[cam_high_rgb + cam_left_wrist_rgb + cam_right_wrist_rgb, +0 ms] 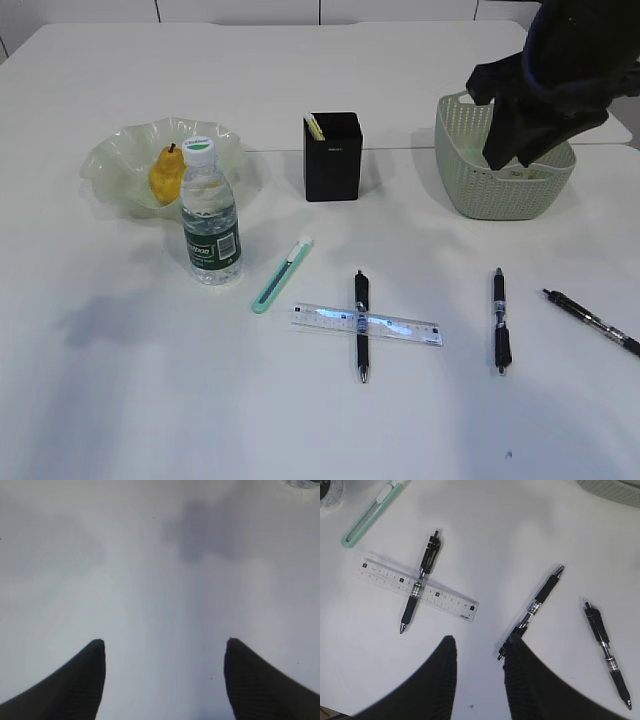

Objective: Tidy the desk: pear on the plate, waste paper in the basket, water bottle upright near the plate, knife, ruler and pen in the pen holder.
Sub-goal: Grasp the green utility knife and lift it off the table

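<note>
The yellow pear [166, 175] lies on the pale-green plate [120, 150], with the water bottle [211, 215] upright beside it. A green knife [282, 275] lies in front. One pen [361, 325] lies across the clear ruler [400, 328]; two more pens [499, 320] [592, 322] lie to the right. Behind them stands the black pen holder [332, 157]. My right gripper [515, 140] hangs in front of the basket [470, 190], open and empty [481, 642], high above the middle pen [537, 602]. My left gripper [164, 642] is open over bare table. The waste paper is hidden.
The right wrist view also shows the ruler [447, 602], the knife [367, 512] and the basket's rim [615, 490]. The bottle's base [302, 482] touches the left wrist view's top right corner. Something pale yellow [316, 125] sticks up in the pen holder.
</note>
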